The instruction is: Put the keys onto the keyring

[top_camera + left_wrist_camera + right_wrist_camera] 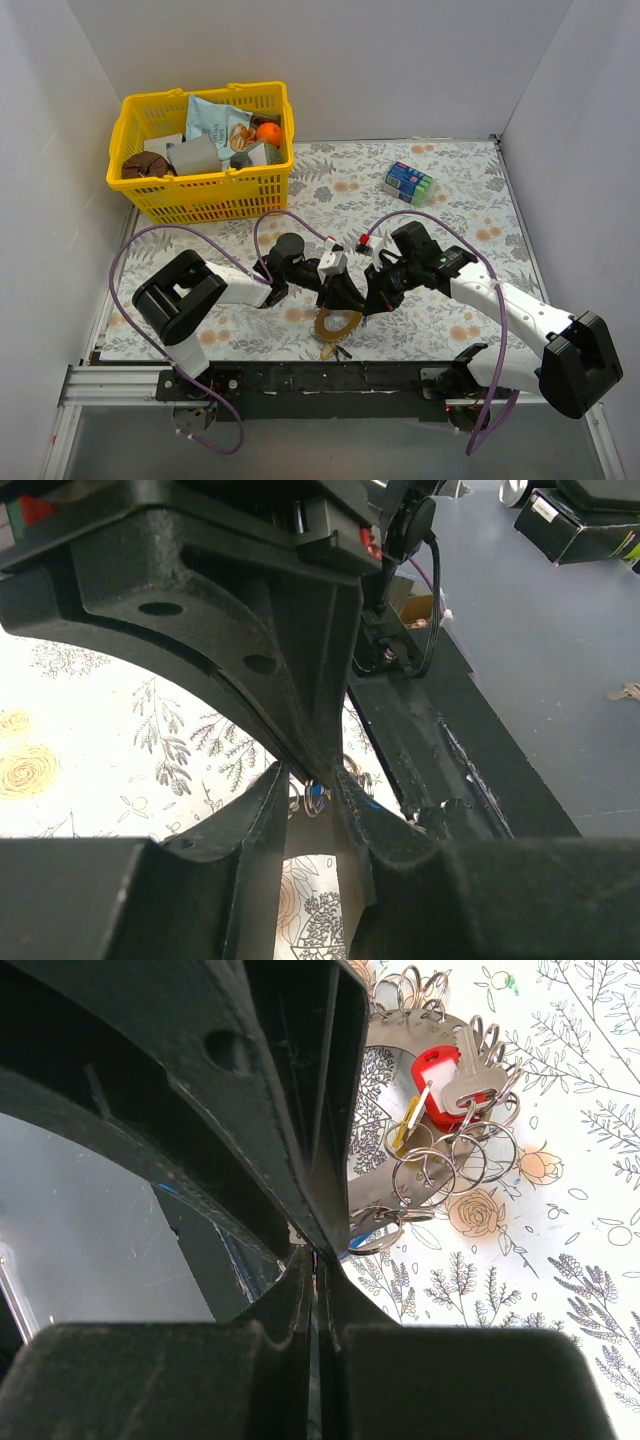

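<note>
At 6 o'clock on the flowered cloth point(450, 240), just beyond the arm bases, lies the keyring point(324, 326), flat, with many small wire rings hanging round its edge. The right wrist view shows a red-headed key point(425, 1065) and a thin yellow piece point(405, 1125) already among those rings on the hoop's far side. Just past the hoop the two tools meet tip to tip. The left gripper point(338, 292) comes in from 9 o'clock, its fingers point(262, 825) drawn almost together on a small wire ring point(313, 798) that carries a speck of blue. The right gripper point(378, 292) comes in from 3 o'clock, jaws pressed fully together; what they pinch, if anything, cannot be told. Farther off, a blue-green packet point(408, 183) sits at 1 o'clock and a yellow basket point(200, 195) of oddments at 11 o'clock.
</note>
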`<state>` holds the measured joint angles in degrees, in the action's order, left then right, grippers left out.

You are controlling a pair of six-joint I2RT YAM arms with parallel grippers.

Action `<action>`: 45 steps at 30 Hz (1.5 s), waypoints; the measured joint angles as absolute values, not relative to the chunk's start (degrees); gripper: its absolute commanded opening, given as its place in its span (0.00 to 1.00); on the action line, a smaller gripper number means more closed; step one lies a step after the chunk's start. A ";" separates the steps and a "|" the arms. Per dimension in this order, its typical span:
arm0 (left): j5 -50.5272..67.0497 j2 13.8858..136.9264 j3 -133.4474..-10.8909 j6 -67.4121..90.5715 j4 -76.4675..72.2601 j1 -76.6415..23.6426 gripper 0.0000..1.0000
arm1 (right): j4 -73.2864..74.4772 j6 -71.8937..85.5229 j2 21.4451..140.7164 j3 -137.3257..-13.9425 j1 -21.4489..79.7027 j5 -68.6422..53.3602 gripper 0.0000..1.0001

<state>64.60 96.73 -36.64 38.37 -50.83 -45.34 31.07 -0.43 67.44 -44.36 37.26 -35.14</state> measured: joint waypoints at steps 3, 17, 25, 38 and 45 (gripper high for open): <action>64.62 97.95 -37.45 37.80 -50.19 -45.71 0.22 | 31.11 -0.45 67.42 -44.34 37.26 -35.09 0.01; 64.14 98.54 -39.18 31.83 -41.82 -46.72 0.00 | 31.73 -0.71 66.74 -44.10 37.26 -34.59 0.01; 64.03 98.94 -39.46 32.05 -42.06 -46.94 0.00 | 31.92 -0.67 66.57 -43.92 37.26 -34.39 0.19; 55.86 95.79 -29.71 38.94 -56.23 -47.55 0.00 | 24.05 3.66 56.01 -43.27 37.26 -30.63 0.62; 49.39 94.15 -24.01 46.37 -70.50 -47.59 0.00 | 20.29 5.74 52.10 -40.82 36.75 -29.32 0.52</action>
<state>49.39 94.15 -24.01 46.37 -70.50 -47.59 20.29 5.74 52.10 -40.82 36.75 -29.32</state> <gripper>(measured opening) 0.017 0.565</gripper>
